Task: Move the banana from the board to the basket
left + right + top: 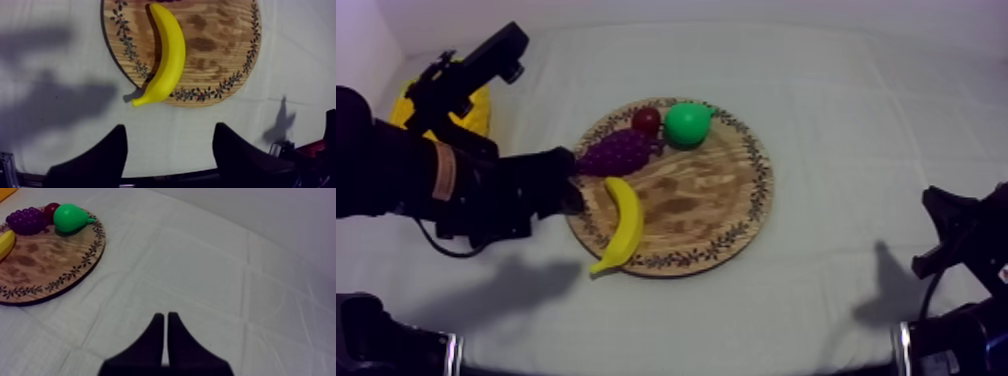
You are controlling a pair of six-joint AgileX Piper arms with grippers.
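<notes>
Closest in, the left gripper hangs with its two black fingers spread wide, nothing between them but bare cloth. Just ahead of those fingers lies the banana, on the near side of the round wooden board. Its curved body rests on the wood beside the leaf-patterned rim, and its lower tip pokes out past the rim over the cloth. Gripper and banana are apart, not touching.

Seen from above, the banana sits at the board's lower left, with the board in the middle of the frame. The left arm reaches in from the left edge, and its gripper is just beside the board's left rim, near the banana's upper end. Above the banana lies a purple bunch of grapes, with a small red fruit just behind it and a green pear next to that, all along the board's upper edge. The yellow basket shows at the upper left, partly hidden behind the left arm and apart from the board.

The right gripper hovers over open table beside the board, its fingers pressed together into a narrow wedge, holding nothing. The right arm sits low at the right edge.
</notes>
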